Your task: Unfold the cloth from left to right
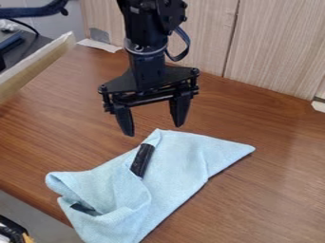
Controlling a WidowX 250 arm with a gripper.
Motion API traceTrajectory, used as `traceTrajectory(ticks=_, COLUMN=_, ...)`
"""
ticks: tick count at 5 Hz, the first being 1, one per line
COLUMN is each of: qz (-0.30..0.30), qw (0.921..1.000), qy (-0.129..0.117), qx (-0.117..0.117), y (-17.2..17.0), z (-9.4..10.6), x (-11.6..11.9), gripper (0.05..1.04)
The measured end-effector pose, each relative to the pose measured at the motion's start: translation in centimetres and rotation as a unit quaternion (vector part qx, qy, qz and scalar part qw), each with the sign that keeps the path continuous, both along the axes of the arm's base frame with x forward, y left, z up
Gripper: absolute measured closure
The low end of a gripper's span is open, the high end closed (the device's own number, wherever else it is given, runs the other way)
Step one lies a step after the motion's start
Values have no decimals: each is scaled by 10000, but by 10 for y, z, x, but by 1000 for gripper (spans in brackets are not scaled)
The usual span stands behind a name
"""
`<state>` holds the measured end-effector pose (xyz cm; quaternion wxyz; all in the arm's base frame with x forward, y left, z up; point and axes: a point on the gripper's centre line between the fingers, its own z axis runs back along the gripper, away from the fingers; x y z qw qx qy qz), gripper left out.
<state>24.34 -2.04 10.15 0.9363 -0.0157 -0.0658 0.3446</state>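
Observation:
My black gripper (155, 129) hangs from the top of the view above the brown table, its two fingers spread apart with nothing between them. Below it, the light blue cloth (175, 163) lies folded and rumpled, with a peak near the gripper's fingertips and a pointed corner reaching right. Its lower left part is bunched in folds. A black object (143, 160) lies on the cloth's upper middle, partly tucked under a fold. Another dark patch (84, 209) shows in the opening of the lower left fold; what it is I cannot tell.
The wooden table (273, 190) ends at a front edge on the lower left, close to the cloth. Light wood panels (273, 52) stand behind it. A pale board (38, 64) runs along the upper left. A dark object with some orange (14, 232) sits in the lower left corner.

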Motion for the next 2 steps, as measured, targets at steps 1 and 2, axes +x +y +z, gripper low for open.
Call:
traceTrajectory(ticks=1, qz=-16, qw=10000, qy=93, qx=-2, y=0, z=-5, x=-1, gripper=83)
traceTrajectory(ticks=2, qz=-206, qw=9991, qy=378, qx=9, y=6, z=-24, x=1, gripper=83)
